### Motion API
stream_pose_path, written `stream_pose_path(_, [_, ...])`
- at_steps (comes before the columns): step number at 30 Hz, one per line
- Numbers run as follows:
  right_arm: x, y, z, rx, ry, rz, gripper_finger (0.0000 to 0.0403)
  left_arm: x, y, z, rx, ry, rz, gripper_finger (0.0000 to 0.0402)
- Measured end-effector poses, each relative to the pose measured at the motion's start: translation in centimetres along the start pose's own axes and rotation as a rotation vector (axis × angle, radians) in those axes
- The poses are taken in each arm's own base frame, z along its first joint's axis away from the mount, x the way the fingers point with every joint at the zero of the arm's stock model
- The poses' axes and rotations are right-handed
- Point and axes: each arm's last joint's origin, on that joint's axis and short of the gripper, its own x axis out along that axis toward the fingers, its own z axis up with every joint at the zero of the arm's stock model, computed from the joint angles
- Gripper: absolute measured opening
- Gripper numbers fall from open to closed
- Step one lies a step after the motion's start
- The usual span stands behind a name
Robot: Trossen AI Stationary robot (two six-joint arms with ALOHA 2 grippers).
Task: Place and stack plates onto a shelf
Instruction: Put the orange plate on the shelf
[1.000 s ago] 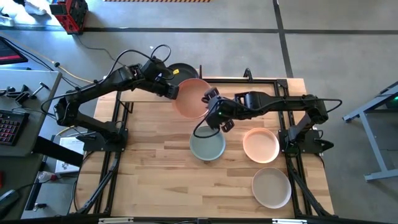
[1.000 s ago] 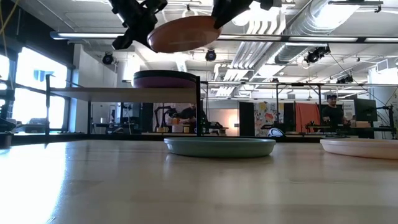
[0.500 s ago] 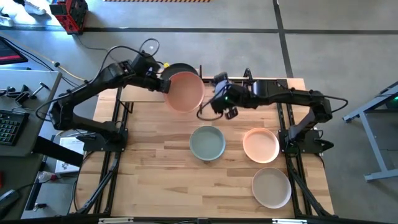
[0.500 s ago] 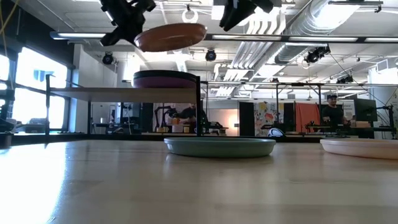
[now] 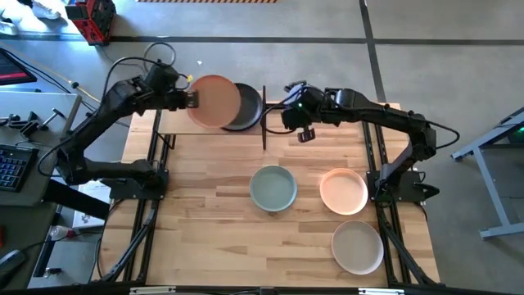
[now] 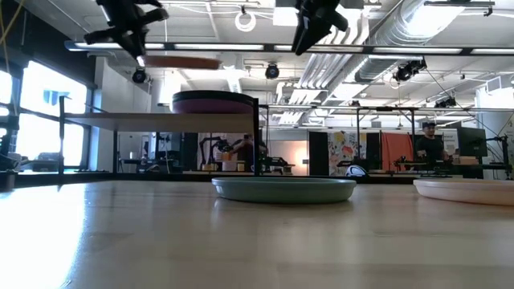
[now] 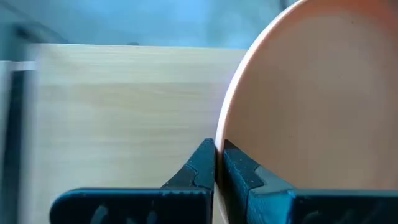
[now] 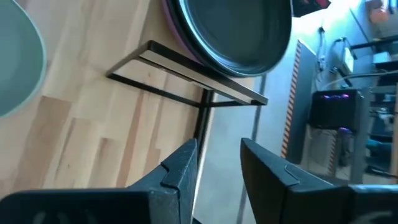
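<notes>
Above shelf: rim-gripped peach plate

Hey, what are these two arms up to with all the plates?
They are stacking plates on a small shelf at the back of the table. The left gripper is pinching a peach plate by its rim and holding it over the shelf, beside a stack with a dark plate on top. The right gripper hangs open and empty near the shelf's end. On the table wait a green plate, another peach plate and a beige plate.
</notes>
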Motion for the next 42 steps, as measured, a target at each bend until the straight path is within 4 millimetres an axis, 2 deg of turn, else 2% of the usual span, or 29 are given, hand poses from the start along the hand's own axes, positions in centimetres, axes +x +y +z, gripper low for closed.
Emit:
stream_pose_path(6, [0.3, -0.5, -0.5, 0.012, -0.005, 0.015, 0.0108, -0.7, 2.4, 0.1, -0.079, -0.028, 0.177, 0.0001])
stream_pose_path(14, [0.5, -1.0, -1.0, 0.025, 0.009, 0.009, 0.0108, -0.8, 4.0, 0.7, -0.152, -0.073, 0.294, 0.0001])
stream_pose_path(23, [0.5, -1.0, -1.0, 0.024, 0.008, 0.012, 0.0108, -0.8, 5.6, 0.5, -0.191, -0.02, 0.424, 0.0001])
stream_pose_path(27, [0.5, -1.0, -1.0, 0.024, 0.009, 0.013, 0.0108, -0.1, 5.8, 0.6, -0.193, 0.017, 0.457, 0.0001])
stream_pose_path(34, [0.5, -1.0, -1.0, 0.023, 0.009, 0.013, 0.0108, 2.4, 5.8, 0.3, -0.177, 0.115, 0.498, 0.0001])
stream_pose_path(42, [0.6, -1.0, -1.0, 0.023, 0.009, 0.013, 0.0108, 3.8, 5.7, 0.6, -0.169, 0.152, 0.522, 0.0001])
